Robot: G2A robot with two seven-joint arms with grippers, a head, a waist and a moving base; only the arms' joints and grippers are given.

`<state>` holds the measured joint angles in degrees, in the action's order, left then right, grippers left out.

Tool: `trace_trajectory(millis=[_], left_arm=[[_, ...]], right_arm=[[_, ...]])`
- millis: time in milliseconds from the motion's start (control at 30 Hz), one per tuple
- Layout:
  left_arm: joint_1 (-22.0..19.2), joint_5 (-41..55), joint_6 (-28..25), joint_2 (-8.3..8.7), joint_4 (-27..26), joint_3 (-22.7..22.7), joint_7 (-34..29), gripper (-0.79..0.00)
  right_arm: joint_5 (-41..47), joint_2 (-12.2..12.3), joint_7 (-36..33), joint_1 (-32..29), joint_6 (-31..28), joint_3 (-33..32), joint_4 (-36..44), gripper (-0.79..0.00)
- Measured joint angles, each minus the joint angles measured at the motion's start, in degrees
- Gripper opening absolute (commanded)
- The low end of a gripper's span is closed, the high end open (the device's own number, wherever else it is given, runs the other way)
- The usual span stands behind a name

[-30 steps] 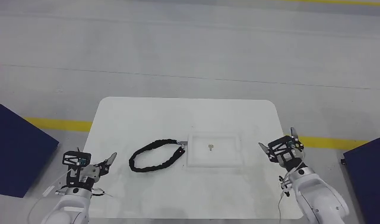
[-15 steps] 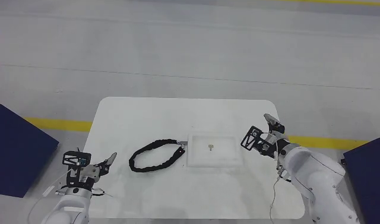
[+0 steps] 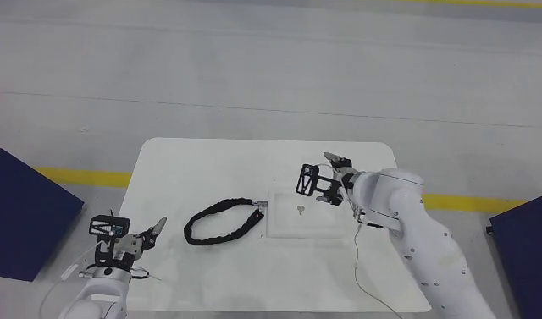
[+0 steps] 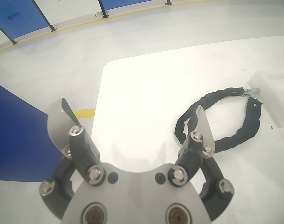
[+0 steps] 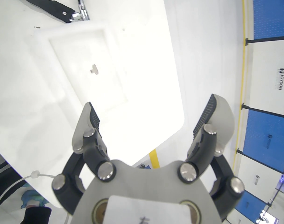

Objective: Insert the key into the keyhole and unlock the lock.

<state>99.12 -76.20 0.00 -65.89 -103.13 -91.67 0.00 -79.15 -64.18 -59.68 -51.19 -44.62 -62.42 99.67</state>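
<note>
Your right hand (image 3: 320, 180) is swinging in from the right edge of the worktop (image 3: 212, 162); from above it is hovering over the far right corner of the white tray (image 3: 306, 235), the key (image 3: 300, 208) lying inside, the chain lock (image 3: 218, 223) just beside its left rim. Through the left wrist you are seeing the left hand (image 4: 131, 108) spread wide, the chain lock (image 4: 226, 117) ahead. Through the right wrist you are seeing the right hand (image 5: 151, 104) released too, the key (image 5: 94, 69) in the white tray (image 5: 62, 30) beyond.
</note>
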Motion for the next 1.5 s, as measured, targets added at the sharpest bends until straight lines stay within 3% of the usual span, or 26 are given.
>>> trace_trajectory(millis=[300, 633, 767, 900, 933, 1500], left_arm=[[0.00, 0.00, 0.00, 0.00, 0.00, 0.00, 0.00, 0.000], [0.00, 0.00, 0.00, 0.00, 0.00, 0.00, 0.00, 0.000], [0.00, 0.00, 0.00, 0.00, 0.00, 0.00, 0.00, 0.000], [0.00, 0.00, 0.00, 0.00, 0.00, 0.00, 0.00, 0.000], [0.00, 0.00, 0.00, 0.00, 0.00, 0.00, 0.00, 0.000], [0.00, 0.00, 0.00, 0.00, 0.00, 0.00, 0.00, 0.000]], right_arm=[[13.68, 0.28, -2.72, 12.73, 2.73, 16.44, -13.86, 0.000], [18.31, -0.58, -1.66, 18.41, 1.68, 26.86, -24.48, 0.000], [17.80, -1.60, -0.56, 18.55, 1.22, 29.15, -27.74, -0.114], [16.43, -2.80, 1.87, 19.00, 1.42, 31.13, -31.28, -0.289], [16.20, -3.08, 2.42, 19.17, 1.56, 31.47, -32.03, -0.382], [13.73, -7.88, 9.28, 22.18, 5.01, 35.28, -42.68, -0.462]])
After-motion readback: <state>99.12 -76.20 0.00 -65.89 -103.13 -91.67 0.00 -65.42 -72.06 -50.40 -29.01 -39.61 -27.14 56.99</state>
